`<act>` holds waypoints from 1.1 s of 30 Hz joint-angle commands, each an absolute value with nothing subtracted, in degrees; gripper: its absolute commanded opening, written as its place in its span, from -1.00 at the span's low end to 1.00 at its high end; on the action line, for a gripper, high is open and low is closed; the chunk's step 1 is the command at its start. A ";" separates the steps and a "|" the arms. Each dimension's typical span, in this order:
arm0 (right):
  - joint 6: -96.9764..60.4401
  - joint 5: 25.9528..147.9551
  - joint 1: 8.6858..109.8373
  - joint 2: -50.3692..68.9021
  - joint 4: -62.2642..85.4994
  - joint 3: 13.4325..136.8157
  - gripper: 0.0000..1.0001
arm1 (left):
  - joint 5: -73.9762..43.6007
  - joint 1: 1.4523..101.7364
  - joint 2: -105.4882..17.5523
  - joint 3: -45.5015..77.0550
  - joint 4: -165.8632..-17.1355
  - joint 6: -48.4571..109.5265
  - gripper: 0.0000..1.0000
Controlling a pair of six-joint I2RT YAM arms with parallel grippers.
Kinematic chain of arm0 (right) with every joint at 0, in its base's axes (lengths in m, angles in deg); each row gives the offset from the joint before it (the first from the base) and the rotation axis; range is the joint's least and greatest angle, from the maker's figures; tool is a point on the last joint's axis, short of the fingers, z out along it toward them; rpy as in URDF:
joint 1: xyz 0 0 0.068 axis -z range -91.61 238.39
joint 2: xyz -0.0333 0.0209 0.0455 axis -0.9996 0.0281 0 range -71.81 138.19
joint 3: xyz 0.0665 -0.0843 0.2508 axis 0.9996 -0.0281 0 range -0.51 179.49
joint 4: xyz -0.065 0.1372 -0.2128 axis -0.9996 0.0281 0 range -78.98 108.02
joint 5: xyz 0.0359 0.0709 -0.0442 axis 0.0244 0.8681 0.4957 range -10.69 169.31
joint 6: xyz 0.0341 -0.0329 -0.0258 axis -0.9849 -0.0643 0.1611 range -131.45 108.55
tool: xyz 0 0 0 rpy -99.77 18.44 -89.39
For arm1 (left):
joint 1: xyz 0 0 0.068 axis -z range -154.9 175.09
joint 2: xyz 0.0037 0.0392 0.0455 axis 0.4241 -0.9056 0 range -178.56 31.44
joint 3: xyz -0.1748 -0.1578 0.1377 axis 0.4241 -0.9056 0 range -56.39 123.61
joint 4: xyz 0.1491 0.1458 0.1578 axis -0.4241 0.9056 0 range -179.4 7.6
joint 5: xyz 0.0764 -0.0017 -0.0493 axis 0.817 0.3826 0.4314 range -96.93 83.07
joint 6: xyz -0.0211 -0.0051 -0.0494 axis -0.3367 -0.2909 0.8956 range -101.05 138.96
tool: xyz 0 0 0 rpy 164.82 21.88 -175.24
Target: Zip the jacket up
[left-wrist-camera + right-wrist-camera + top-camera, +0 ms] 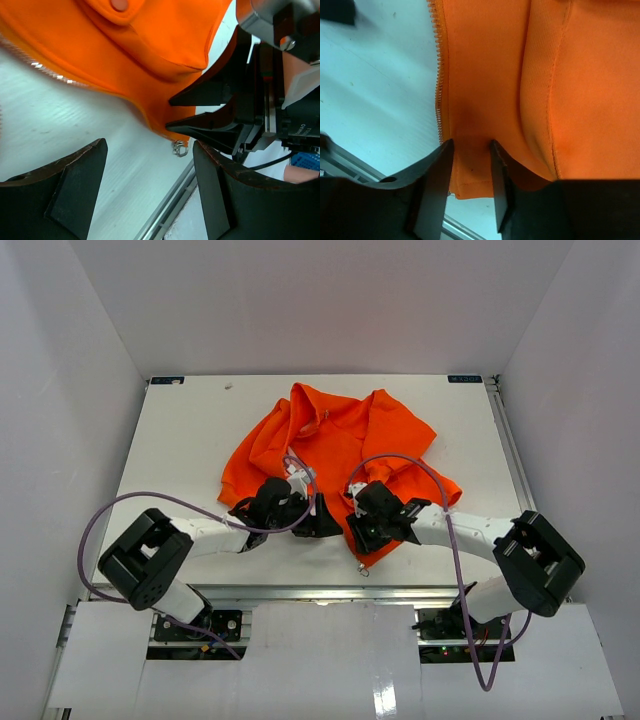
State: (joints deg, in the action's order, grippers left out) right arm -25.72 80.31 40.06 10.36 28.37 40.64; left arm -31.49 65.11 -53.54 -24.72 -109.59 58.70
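The orange jacket (pixel 340 440) lies crumpled and unzipped on the white table. My right gripper (pixel 471 150) is closing on its bottom hem corner, and orange fabric (pixel 545 75) fills the gap between the jaws, just beside a row of zipper teeth (pixel 439 75). My left gripper (pixel 150 150) hangs open over bare table a little left of that hem, holding nothing. A small metal zipper pull (pixel 179 148) dangles from the hem tip, and the right gripper's black fingers (pixel 210 125) show just above it. In the top view the two grippers (pixel 325 520) (pixel 365 530) sit side by side at the jacket's near edge.
The table's metal front rail (pixel 170 215) runs just beneath both grippers. White walls enclose the table (pixel 180 440) on three sides. Purple cables (pixel 130 502) loop over each arm. A second strip of zipper teeth (pixel 50 72) edges the jacket's other front panel.
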 commanded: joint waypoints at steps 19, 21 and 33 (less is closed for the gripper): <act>-36.03 67.37 38.10 -17.89 26.61 32.76 -0.31 | -17.28 73.65 -68.86 -19.02 -114.76 72.81 0.43; -35.70 66.84 38.06 -19.82 26.91 32.59 -0.27 | -17.02 73.87 -70.36 -18.10 -114.66 72.78 0.32; -28.21 82.82 38.12 -26.41 18.60 25.05 0.15 | -24.60 73.79 -62.49 -23.97 -133.95 61.48 -0.96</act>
State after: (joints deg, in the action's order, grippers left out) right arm -32.22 72.67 38.26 -22.71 25.23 28.30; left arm -19.89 73.58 -69.23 -22.81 -126.01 67.66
